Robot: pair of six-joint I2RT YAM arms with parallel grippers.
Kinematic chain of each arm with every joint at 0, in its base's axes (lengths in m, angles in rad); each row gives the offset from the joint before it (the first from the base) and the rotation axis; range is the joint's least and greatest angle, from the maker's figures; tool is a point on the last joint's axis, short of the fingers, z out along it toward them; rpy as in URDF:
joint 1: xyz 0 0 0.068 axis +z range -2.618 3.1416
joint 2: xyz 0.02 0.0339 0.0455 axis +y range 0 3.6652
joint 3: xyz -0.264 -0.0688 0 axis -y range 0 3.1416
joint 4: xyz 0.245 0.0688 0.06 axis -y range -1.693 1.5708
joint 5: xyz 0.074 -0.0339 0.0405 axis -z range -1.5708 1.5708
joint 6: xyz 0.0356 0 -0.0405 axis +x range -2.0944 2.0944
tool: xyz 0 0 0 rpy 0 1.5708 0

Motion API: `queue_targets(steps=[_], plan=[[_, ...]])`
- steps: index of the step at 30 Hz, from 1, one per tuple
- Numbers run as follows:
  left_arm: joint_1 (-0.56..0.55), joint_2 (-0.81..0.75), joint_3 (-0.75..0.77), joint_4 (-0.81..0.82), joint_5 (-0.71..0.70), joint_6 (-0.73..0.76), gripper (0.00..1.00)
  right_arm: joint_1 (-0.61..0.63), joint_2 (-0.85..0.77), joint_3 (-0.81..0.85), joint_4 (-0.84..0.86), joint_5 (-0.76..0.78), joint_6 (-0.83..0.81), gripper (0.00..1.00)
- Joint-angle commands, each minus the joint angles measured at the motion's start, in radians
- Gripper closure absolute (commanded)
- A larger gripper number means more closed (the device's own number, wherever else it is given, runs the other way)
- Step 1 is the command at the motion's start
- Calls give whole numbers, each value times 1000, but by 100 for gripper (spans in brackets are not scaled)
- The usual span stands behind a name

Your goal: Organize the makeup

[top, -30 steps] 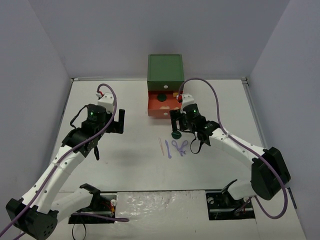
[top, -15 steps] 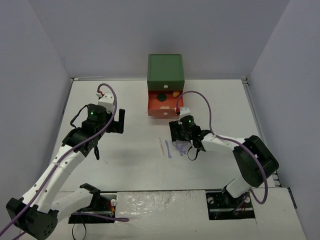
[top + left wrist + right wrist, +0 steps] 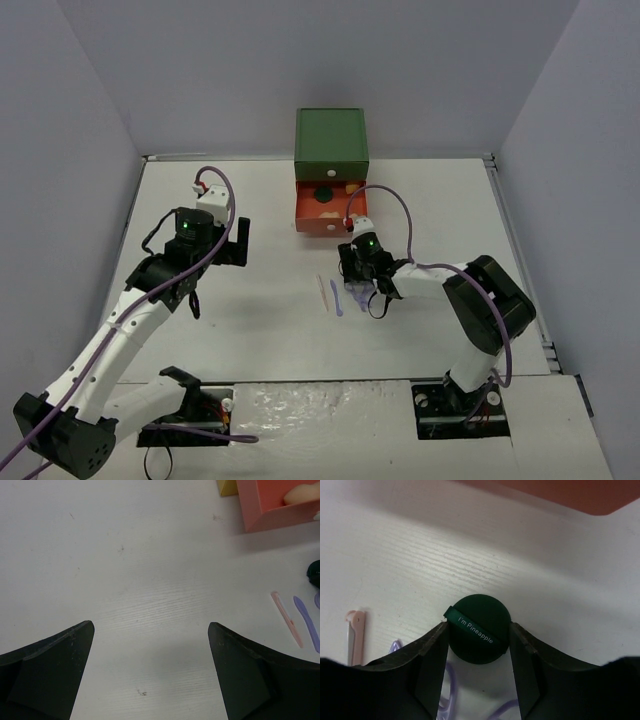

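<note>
Between the fingers of the right gripper [image 3: 477, 630] sits a dark green round disc [image 3: 480, 617] with "I'm Pineapple" printed on it, pinched on both sides. Can't tell if it's off the white table [image 3: 470, 545] yet. Looks to me like the pick-up step for this disc. The next move would be lifting it clear of the bits under the fingers and carrying it forward to the orange open drawer [image 3: 325, 226] just past the fingertips.

The left gripper [image 3: 150, 630] is spread wide over bare table, holding nothing.

Count as far as I can see:
- Two green discs, counting the second green disc [image 3: 323, 196] in the drawer.
- One pale orange stick [image 3: 354, 635] left of the fingers.
- One straight lilac tool [image 3: 305, 622].
- Some looped lilac pieces [image 3: 445, 700], half hidden, so no count.
- Two sponges showing, tan and yellow-orange.
</note>
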State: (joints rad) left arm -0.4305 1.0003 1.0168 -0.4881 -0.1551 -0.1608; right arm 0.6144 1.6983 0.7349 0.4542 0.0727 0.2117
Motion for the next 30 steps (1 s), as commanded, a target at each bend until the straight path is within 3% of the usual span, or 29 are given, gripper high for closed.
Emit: queue_targets(steps=[1,3,6,14,22,27,30], plan=[[5,1,23,46,-12,-5,3,2,15,25,1,13,17,64],[4,0,23,46,-15,-5,3,8,-1,21,-6,24,14,81],[4,-1,23,46,-15,-5,3,18,-51,28,-42,32,-4,91],[5,3,25,48,-9,-5,3,60,-251,204,-248,32,-68,95],[6,7,25,47,-11,-6,3,45,-206,513,-321,13,-152,95],[6,9,24,45,-16,-4,3,0,-41,685,-324,-13,-188,87],[6,9,23,43,-18,-5,3,-8,53,773,-327,-13,-201,61]])
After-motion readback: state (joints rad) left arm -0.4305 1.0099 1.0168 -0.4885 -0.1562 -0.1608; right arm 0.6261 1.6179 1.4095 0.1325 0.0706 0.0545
